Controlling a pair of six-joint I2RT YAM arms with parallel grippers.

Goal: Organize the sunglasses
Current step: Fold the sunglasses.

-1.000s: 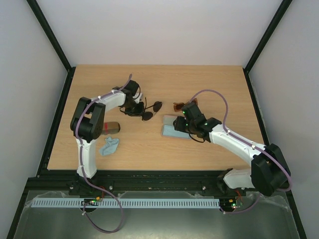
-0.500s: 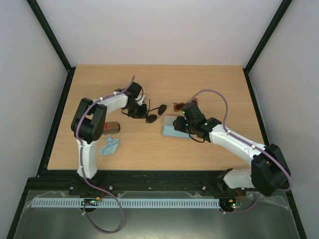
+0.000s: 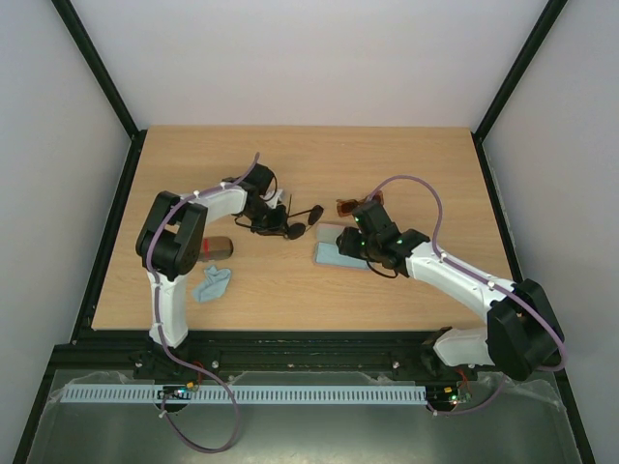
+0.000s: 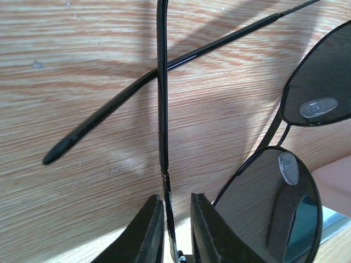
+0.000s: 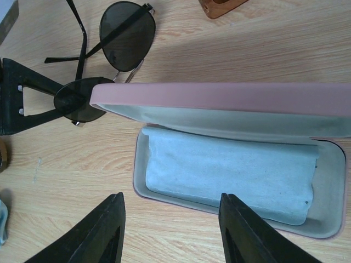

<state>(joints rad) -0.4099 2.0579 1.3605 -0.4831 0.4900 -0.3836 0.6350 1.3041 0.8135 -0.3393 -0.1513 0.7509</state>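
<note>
Wooden desk: left end effector grips black wire aviator sunglasses by temple; right end effector open; reddish-brown sunglasses cropped.

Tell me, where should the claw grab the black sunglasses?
Probably by one thin side arm of the black sunglasses, near its hinge, coming from the left. The side arms stick out that way, clear of the dark lenses; the left claw pinches one there now.

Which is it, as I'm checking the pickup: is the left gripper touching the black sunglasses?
Touching. In the left wrist view the thin arm of the black sunglasses runs down between the fingers of the left gripper, pressed against one inner face.
</note>
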